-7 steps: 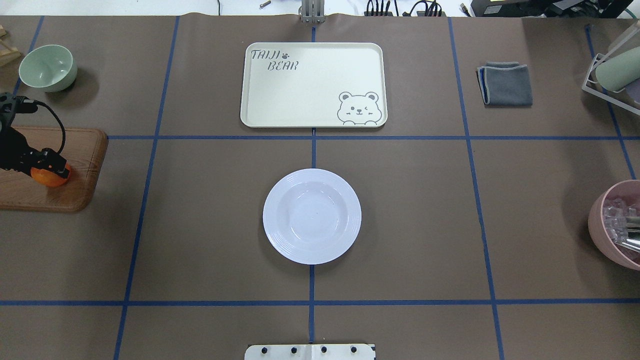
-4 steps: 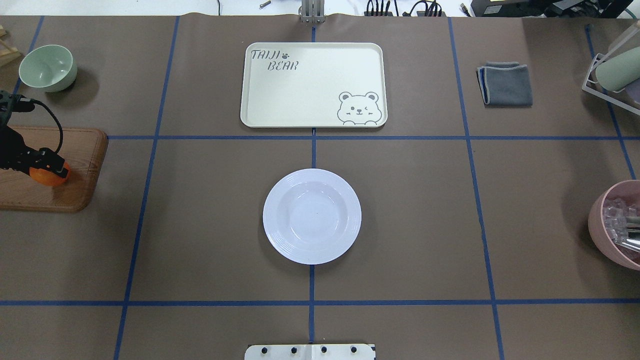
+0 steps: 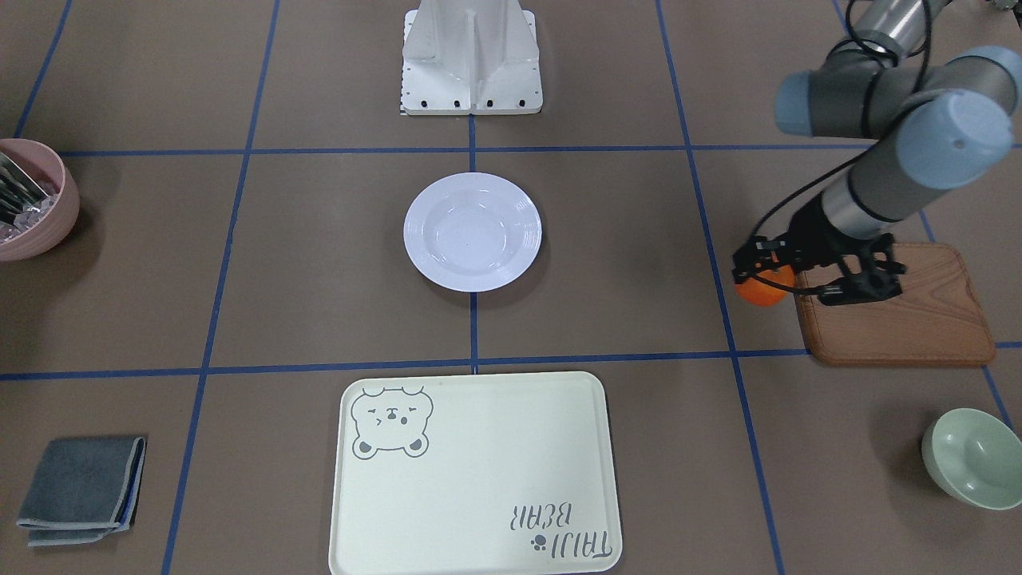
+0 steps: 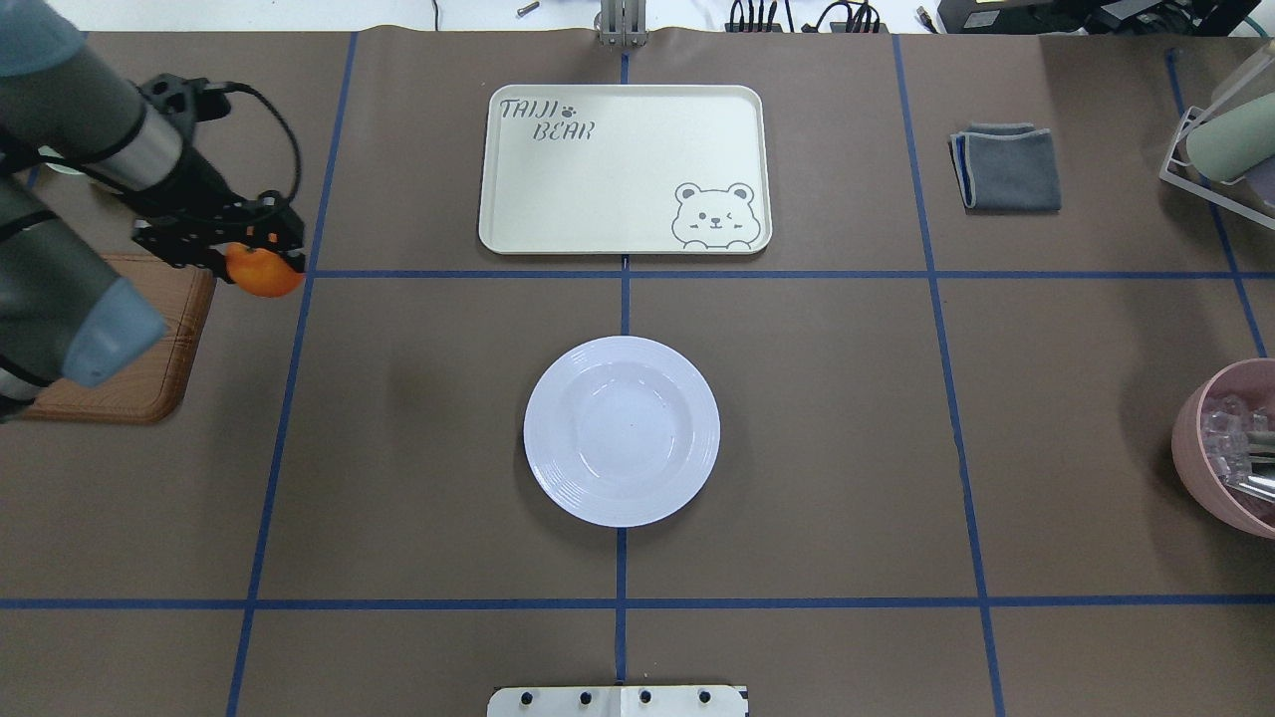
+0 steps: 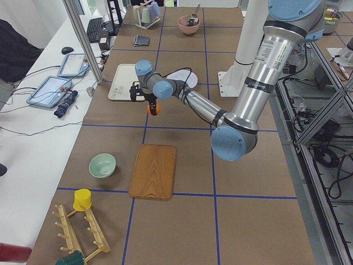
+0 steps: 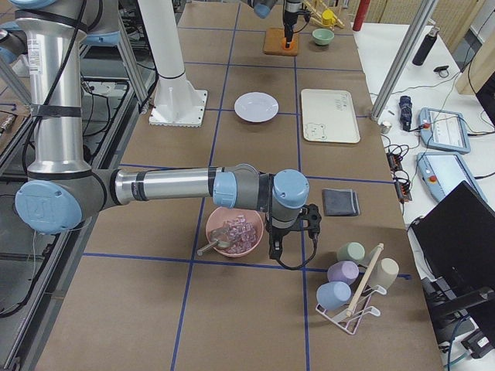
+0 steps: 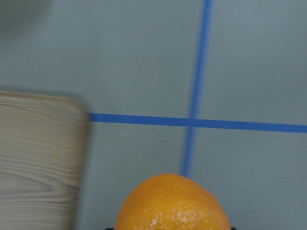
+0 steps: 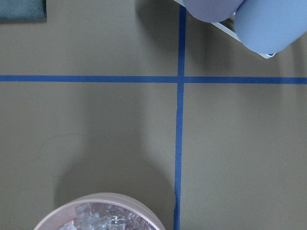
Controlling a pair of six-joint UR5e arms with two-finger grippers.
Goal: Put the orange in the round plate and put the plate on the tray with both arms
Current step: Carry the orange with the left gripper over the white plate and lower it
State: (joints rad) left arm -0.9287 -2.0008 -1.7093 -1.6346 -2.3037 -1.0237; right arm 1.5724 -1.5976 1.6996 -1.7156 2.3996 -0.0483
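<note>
The orange (image 4: 265, 275) hangs above the table, just off the wooden board's corner, with my left gripper (image 4: 261, 263) shut on it. It also shows in the front view as the orange (image 3: 762, 287) and fills the bottom of the left wrist view as the orange (image 7: 172, 205). The white round plate (image 4: 621, 430) sits bare at the table's middle, well to the right of the orange. The cream tray (image 4: 625, 169) with the bear drawing lies beyond the plate, nothing on it. My right gripper (image 6: 286, 241) shows only in the right side view, beside the pink bowl; it is open and empty.
A brown wooden board (image 4: 149, 383) lies at the left edge under my left arm. A pale-green bowl (image 3: 970, 457) stands beyond it. A pink bowl (image 4: 1223, 448) of clear pieces sits at the right edge, with a folded grey cloth (image 4: 1006, 166) and a cup rack (image 4: 1220, 149) beyond it.
My left gripper has lifted the orange off the wooden board and carried it rightwards and away from the robot, past the board's corner. Plate and tray have not moved.
</note>
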